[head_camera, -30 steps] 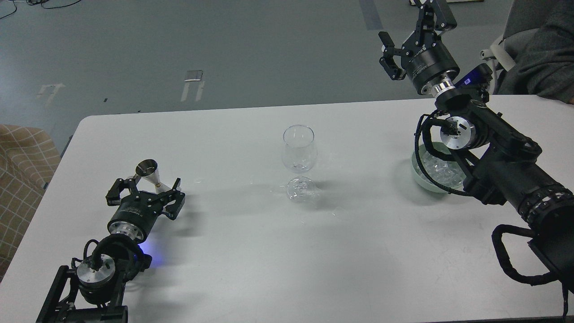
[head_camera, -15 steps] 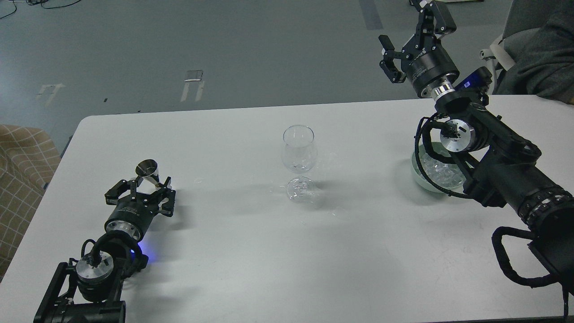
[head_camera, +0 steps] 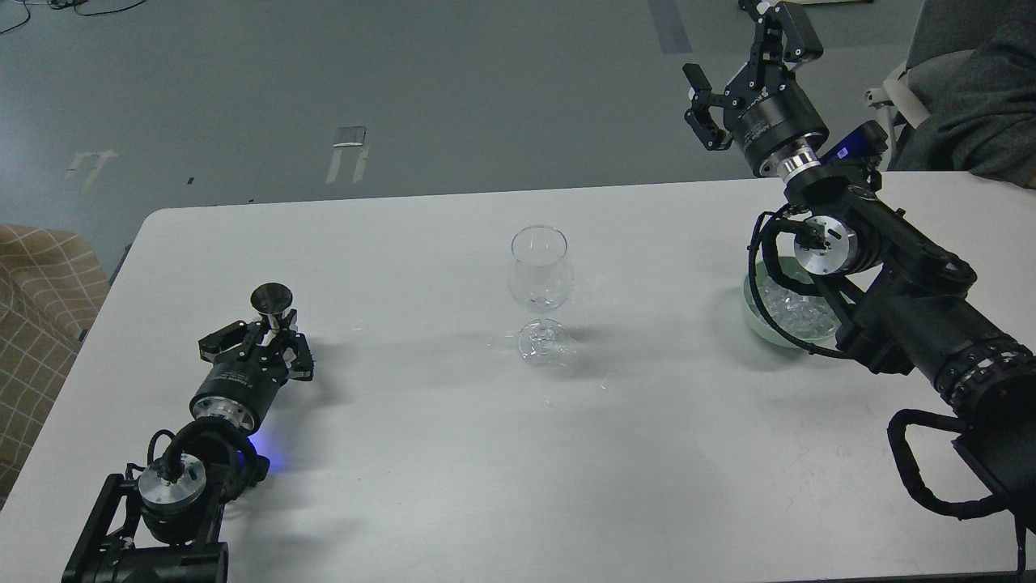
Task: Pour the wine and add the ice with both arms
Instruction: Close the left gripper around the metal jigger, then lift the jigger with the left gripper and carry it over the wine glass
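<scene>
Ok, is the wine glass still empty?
Empty: the wine glass stands upright, its bowl clear, no liquid or cubes; the ice sits in its bowl.

Your inventory, by colour:
- flat white table point(head_camera: 421, 453)
- clear stemmed wine glass point(head_camera: 541, 271)
- small silver metal measuring cup point(head_camera: 271, 300) with a dark inside
- pale green round bowl point(head_camera: 754, 320) holding whitish, glassy ice cubes point(head_camera: 797, 312)
- two black jointed arms with silver round joint caps; a blue glow beside the left one
- grey floor point(head_camera: 405, 81)
- tan cloth with a pale grid pattern point(head_camera: 36, 300)
</scene>
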`<state>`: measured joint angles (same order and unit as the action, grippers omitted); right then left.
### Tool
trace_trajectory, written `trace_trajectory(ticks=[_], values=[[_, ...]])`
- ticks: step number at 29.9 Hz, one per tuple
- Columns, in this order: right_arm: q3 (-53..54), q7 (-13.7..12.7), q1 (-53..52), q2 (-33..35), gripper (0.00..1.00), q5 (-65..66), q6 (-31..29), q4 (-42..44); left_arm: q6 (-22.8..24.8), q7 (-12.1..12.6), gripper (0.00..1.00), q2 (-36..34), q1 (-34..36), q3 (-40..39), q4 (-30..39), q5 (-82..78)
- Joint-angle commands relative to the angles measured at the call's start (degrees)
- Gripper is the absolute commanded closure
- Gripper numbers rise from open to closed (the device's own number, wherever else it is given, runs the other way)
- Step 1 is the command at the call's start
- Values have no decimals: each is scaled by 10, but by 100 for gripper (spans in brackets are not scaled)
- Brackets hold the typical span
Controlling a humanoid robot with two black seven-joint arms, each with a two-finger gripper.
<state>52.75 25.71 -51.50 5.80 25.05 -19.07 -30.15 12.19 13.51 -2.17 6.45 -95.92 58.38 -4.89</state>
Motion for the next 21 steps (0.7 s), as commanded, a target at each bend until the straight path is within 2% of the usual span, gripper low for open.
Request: trace_trajectory(ticks=[1, 8, 12, 17, 21], values=[[0, 0, 0, 0, 0, 0, 0, 0, 5, 3, 100, 2, 1, -3, 2, 2], [0, -1, -1, 0, 0, 0, 0, 0, -8, 6, 100, 3, 4, 0, 26, 5], [0, -1, -1, 0, 0, 0, 0, 0, -80, 13, 100, 5, 16, 6, 87, 4], [0, -1, 0, 0, 0, 0, 0, 0, -131, 16, 100, 3, 29, 41, 154, 3], [0, -1, -1, 0, 0, 1, 0, 0, -181, 33, 100, 1, 50, 77, 202, 2]])
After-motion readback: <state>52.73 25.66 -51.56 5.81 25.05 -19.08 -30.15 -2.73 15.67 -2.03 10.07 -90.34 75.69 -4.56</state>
